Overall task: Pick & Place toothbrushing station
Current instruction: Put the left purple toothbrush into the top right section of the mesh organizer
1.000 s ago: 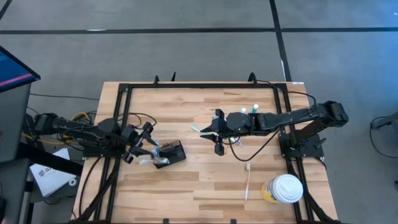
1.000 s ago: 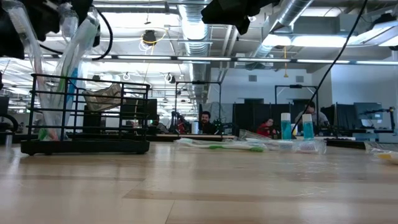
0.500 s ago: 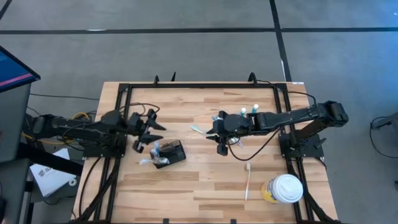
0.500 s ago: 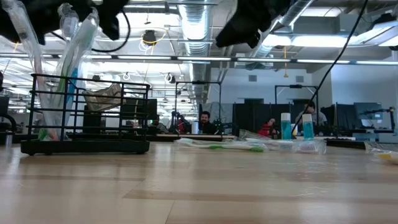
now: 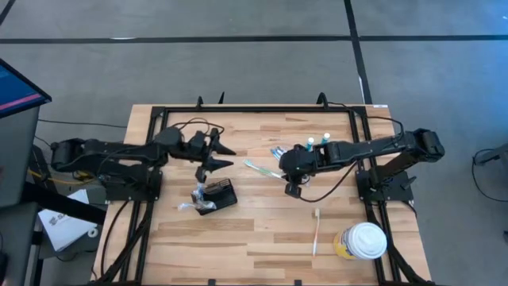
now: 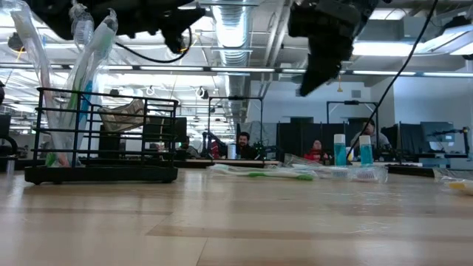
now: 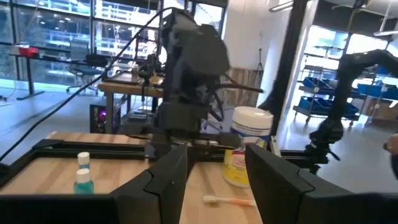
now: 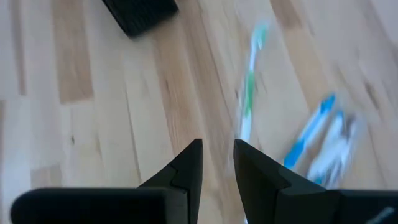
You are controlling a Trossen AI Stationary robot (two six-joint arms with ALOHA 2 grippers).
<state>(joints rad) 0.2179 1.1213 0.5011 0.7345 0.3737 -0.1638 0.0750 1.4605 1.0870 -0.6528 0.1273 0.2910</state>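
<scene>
The toothbrushing station (image 5: 217, 195) is a black wire holder box standing on its base left of the table's middle. Clear-wrapped toothbrushes (image 6: 92, 70) lean in it at one end. My left gripper (image 5: 225, 157) hovers open just beyond the holder's far side, pointing level toward the table's right, with nothing between its fingers (image 7: 165, 180). My right gripper (image 5: 292, 187) slants down over the table's middle, its fingers (image 8: 186, 165) a narrow gap apart and holding nothing. A green toothbrush (image 8: 249, 93) lies flat below and ahead of it.
Blue-and-white toothbrushes (image 5: 276, 152) and two small white-capped teal bottles (image 5: 317, 141) lie toward the far right. A cream toothbrush (image 5: 316, 230) lies near the front, beside a yellowish cup with a white lid (image 5: 363, 241). A black frame (image 5: 254, 110) borders the table. People sit in the room behind.
My left gripper has risen from beside the holder and swung toward the table's far right, still open; the holder and its toothbrushes have stayed put. My right gripper has tipped from nearly level to slanting down over the green toothbrush and sunk a little.
</scene>
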